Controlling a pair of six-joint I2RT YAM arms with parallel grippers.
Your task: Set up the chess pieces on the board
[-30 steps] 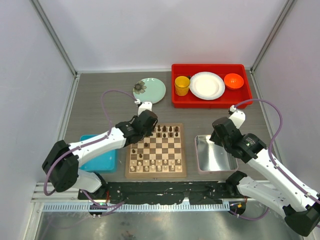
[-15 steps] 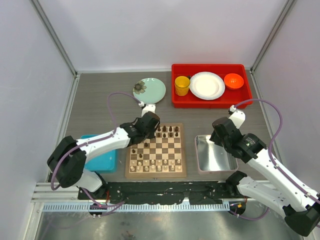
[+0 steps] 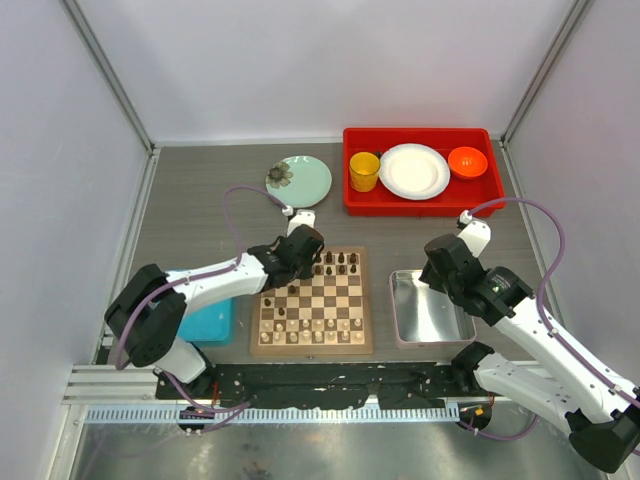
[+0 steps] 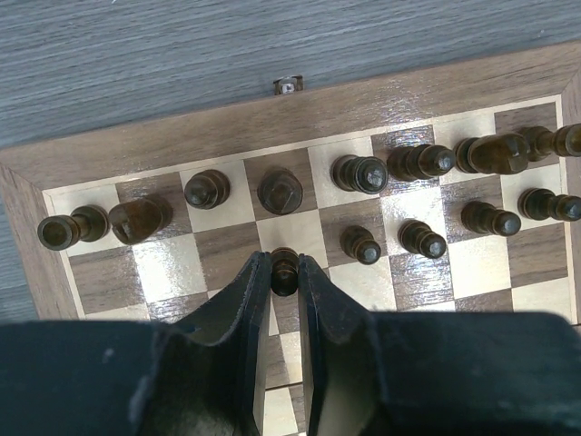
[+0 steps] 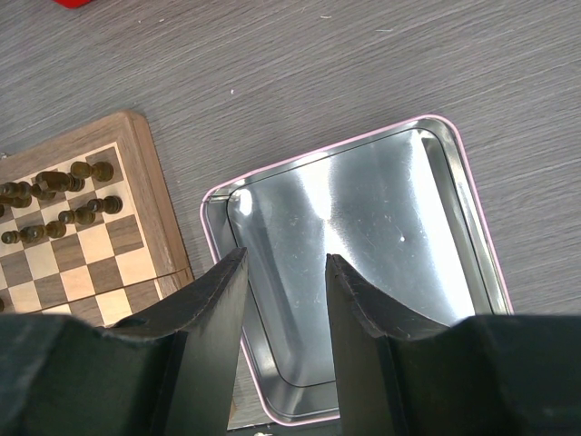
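- Left fingers (image 4: 247, 300) clamped on a dark pawn (image 4: 285, 272). The arm has slid in over the last second and now hangs over the far second row of the board (image 3: 310, 349).
- Judgement: set-down is next, and the pawn squares left of it stay unfilled.
- Right fingers (image 5: 213, 309) apart over tray (image 5: 363, 227), right of board.

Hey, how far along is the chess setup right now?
Mostly done: the dark back row looks full and pale pieces line the board's near side. In hand: the left gripper is shut on a dark pawn at the pawn row. Still to do: bare pawn squares beside it. The right gripper hangs open over the silver tray.
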